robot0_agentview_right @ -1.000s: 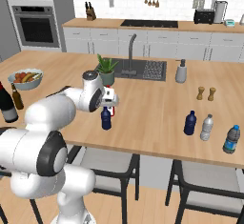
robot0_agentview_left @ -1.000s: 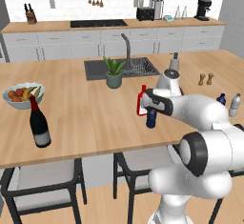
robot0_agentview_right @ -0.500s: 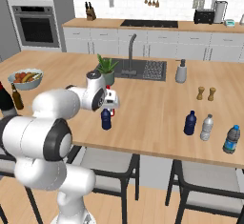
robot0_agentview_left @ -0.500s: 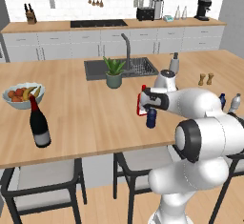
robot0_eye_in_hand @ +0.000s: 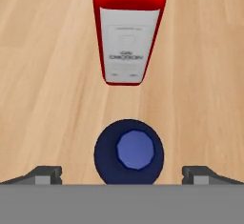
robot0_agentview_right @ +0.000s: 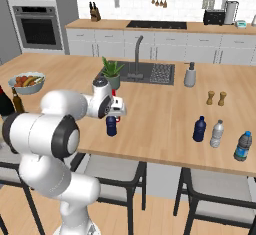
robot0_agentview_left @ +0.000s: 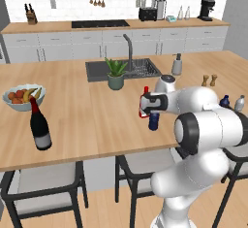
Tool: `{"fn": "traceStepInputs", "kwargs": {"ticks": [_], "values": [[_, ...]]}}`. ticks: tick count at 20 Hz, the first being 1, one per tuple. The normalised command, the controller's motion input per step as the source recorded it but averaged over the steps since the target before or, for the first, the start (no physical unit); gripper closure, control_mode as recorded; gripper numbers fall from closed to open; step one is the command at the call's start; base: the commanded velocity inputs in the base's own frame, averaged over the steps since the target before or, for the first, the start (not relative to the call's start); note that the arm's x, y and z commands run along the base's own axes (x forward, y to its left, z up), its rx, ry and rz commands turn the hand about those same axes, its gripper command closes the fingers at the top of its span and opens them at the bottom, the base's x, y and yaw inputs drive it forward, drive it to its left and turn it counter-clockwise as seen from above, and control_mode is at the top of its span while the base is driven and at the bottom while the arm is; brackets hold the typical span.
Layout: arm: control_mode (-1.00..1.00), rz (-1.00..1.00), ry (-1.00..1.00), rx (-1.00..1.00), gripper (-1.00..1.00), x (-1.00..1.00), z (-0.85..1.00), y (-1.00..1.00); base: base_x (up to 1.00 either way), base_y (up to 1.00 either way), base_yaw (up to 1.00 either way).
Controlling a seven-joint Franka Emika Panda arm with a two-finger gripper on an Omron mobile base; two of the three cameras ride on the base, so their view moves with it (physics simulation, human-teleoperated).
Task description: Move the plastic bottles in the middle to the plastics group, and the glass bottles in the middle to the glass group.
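Gripper: the gripper (robot0_eye_in_hand: 122, 176) hangs directly above the blue bottle (robot0_eye_in_hand: 128, 151) with its fingers spread wide to either side of it, gripping nothing.
Middle of the counter (robot0_agentview_left: 87, 120): we see that blue bottle (robot0_agentview_left: 154, 121) just beside the red bottle (robot0_agentview_left: 144, 101), both upright and unmoved.
Glass group: the dark wine bottle (robot0_agentview_left: 39, 125) stands with only a small brown bottle near the fruit bowl (robot0_agentview_left: 23, 97), so the red bottle is still to go.
Plastics group: by the pale bottle (robot0_agentview_right: 217, 133) stands a second blue bottle (robot0_agentview_right: 199, 129), probably already sorted.
Progress: we judge one of three moves done.
Hand view: it alone gives us the cap from above and the red bottle's white label.
Right base view: it gives us the far-end cluster whole, where the left base view lets the arm cover most of it.
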Motion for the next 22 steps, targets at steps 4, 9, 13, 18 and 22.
{"fn": "traceStepInputs", "kwargs": {"ticks": [4, 9, 13, 18, 22], "values": [[-1.00, 0.00, 0.00, 0.00, -1.00, 0.24, -0.13, 0.00, 0.00, 0.00, 0.00], [-1.00, 0.00, 0.00, 0.00, -1.00, 0.14, -0.10, 0.00, 0.00, 0.00, 0.00], [-1.00, 0.00, 0.00, 0.00, -1.00, 0.02, -0.05, 0.00, 0.00, 0.00, 0.00], [-1.00, 0.00, 0.00, 0.00, 1.00, 0.00, 0.00, 0.00, 0.00, 0.00, 0.00], [-1.00, 0.00, 0.00, 0.00, 1.00, -0.04, 0.00, -0.01, 0.00, 0.00, 0.00]]}}
